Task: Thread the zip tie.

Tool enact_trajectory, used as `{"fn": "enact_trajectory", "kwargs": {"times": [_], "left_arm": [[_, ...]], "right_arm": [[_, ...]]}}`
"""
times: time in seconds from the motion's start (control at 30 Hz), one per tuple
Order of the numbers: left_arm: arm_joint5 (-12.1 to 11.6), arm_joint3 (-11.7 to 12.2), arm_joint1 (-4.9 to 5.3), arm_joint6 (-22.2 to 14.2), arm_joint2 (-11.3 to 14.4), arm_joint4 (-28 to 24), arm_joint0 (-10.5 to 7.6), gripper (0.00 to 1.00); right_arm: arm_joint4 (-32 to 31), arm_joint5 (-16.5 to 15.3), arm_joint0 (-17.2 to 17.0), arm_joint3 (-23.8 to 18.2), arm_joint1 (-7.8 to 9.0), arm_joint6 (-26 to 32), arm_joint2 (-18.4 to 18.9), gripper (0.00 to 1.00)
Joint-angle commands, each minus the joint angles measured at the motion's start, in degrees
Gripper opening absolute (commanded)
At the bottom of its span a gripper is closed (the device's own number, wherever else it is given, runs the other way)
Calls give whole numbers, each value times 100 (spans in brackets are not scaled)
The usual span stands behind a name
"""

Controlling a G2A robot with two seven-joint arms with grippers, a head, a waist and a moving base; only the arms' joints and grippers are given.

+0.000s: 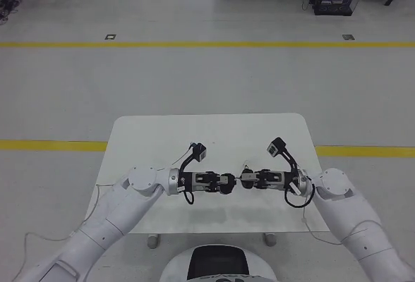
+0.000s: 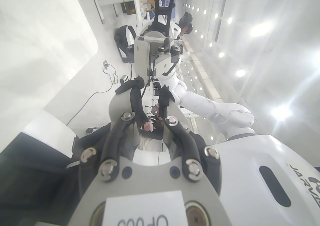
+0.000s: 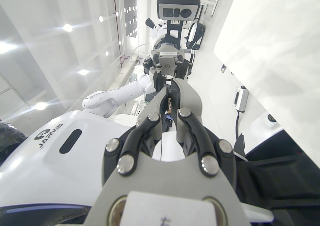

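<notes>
Both arms were observed raised above the white counter, the grippers in one line and facing each other tip to tip. The meeting point lay over the counter's middle, somewhat towards its 6 o'clock edge.

The left gripper was found at 9 o'clock of that point and the right gripper at 3 o'clock, the two just beside one another. Contact between them could not be determined.

In the left wrist view, the left gripper's fingers were seen spread, with a clear gap between the dark pads. In the right wrist view, the right gripper's fingers were seen pressed together at the tips.

A thin dark strand, taken to be the zip tie, was noted crossing just at those closed tips, between the two grippers and off the counter surface. Whether it was actually clamped could not be confirmed. Its ends could not be traced.

Yellow floor lines were recorded beyond the counter at 9 and 3 o'clock.
</notes>
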Motion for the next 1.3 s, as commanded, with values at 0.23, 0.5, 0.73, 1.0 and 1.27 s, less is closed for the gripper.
{"fn": "enact_trajectory", "kwargs": {"times": [0.23,0.5,0.73,1.0,1.27], "left_arm": [[14,23,1,7,43,-18,-29,4],[16,47,8,7,64,-25,-44,6],[10,70,16,11,68,-49,-52,9],[0,87,20,24,88,-74,-55,9],[-3,100,18,66,122,-81,-64,9]], "right_arm": [[-123,116,79,5,-8,3,-123,0],[-104,99,106,-6,-10,-11,-155,0],[-104,89,103,-4,-7,10,-183,0],[-95,64,112,1,-5,23,-214,0],[-72,37,118,12,-7,44,-254,0]]}}
